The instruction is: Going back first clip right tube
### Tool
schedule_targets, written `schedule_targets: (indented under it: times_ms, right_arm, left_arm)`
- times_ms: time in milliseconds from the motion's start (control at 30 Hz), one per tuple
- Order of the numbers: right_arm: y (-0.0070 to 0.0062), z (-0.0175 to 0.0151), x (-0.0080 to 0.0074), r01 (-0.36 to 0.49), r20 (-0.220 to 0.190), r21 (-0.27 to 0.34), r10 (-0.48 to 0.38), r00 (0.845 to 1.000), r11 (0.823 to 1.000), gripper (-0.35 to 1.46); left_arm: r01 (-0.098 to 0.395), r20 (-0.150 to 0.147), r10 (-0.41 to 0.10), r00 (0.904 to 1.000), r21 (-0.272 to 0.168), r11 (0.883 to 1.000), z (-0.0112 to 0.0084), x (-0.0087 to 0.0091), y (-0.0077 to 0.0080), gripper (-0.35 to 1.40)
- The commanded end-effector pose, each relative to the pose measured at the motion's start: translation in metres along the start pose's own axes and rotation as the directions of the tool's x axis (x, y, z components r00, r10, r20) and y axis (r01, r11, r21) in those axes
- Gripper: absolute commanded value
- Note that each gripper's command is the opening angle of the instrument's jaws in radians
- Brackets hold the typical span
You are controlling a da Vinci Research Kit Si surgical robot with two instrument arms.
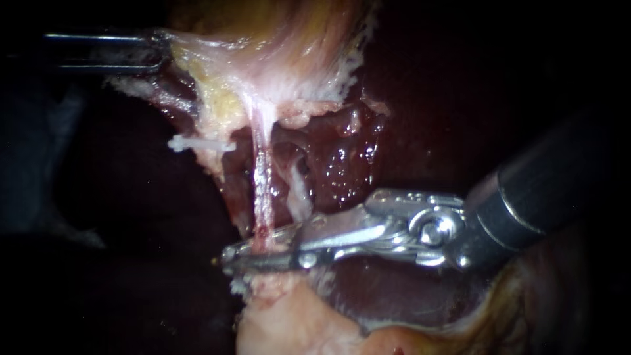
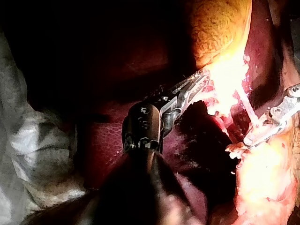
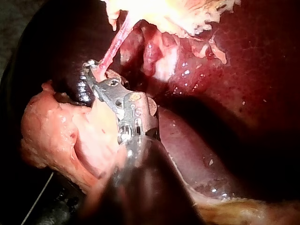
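A thin pink tube (image 1: 261,172) runs taut from the pale, yellowish gallbladder tissue (image 1: 276,59) down to my right instrument (image 1: 227,258). Its jaws lie close together across the tube's lower end, one on each side. The right wrist view shows the tube (image 3: 114,47) entering these jaws (image 3: 91,70). A white clip (image 1: 197,143) sits crosswise on tissue left of the tube. My left instrument (image 1: 156,51) holds the gallbladder's edge at the upper left and keeps it stretched. In the left wrist view its jaws (image 2: 199,79) bite into the brightly lit tissue.
Dark red liver (image 1: 342,158) lies behind and to the right of the tube. A whitish strand (image 1: 299,194) hangs just right of the tube. A pale pink lump of tissue (image 1: 289,315) sits below the right jaws. White gauze (image 2: 33,140) lies beside the left shaft.
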Motion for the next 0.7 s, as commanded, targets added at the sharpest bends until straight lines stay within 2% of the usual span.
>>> schedule_targets:
  times_ms: [33, 100, 167, 267, 433, 567, 700]
  right_arm:
    - [0.0000, 0.0000, -0.0001, 0.000, -0.003, -0.004, 0.000, 1.000, 1.000, -0.35]
    - [0.0000, 0.0000, -0.0001, 0.014, -0.038, -0.001, -0.014, 0.999, 1.000, -0.14]
    - [-0.0002, -0.0001, -0.0002, 0.049, -0.091, -0.021, -0.051, 0.995, 0.999, 0.23]
    - [-0.0002, 0.0003, 0.0000, 0.044, -0.114, -0.055, -0.050, 0.992, 0.997, 0.46]
    - [-0.0001, 0.0004, -0.0001, 0.043, -0.122, -0.066, -0.050, 0.991, 0.997, 0.48]
    - [0.0006, 0.0002, -0.0001, 0.042, -0.105, -0.142, -0.057, 0.993, 0.989, 0.48]
    - [0.0019, -0.0006, -0.0001, 0.123, -0.068, -0.253, -0.145, 0.987, 0.959, 0.49]
  left_arm:
    - [0.000, 0.000, 0.000, 1.0000, 0.000, 1.000, 0.0000, 0.0000, 0.0000, -0.35]
    - [0.000, 0.000, 0.000, 1.0000, 0.000, 1.000, 0.0000, 0.0000, 0.0000, -0.35]
    - [0.000, 0.000, 0.000, 1.0000, 0.000, 1.000, 0.0000, 0.0000, 0.0000, -0.35]
    - [0.000, 0.000, 0.000, 1.0000, 0.000, 1.000, 0.0000, 0.0000, 0.0000, -0.35]
    - [0.000, 0.000, 0.000, 1.0000, 0.000, 1.000, 0.0000, 0.0000, 0.0000, -0.35]
    - [0.000, 0.000, 0.000, 1.0000, 0.000, 1.000, 0.0000, 0.0000, 0.0000, -0.35]
    - [0.000, 0.000, 0.000, 1.0000, 0.001, 1.000, 0.0000, 0.0000, 0.0000, -0.35]
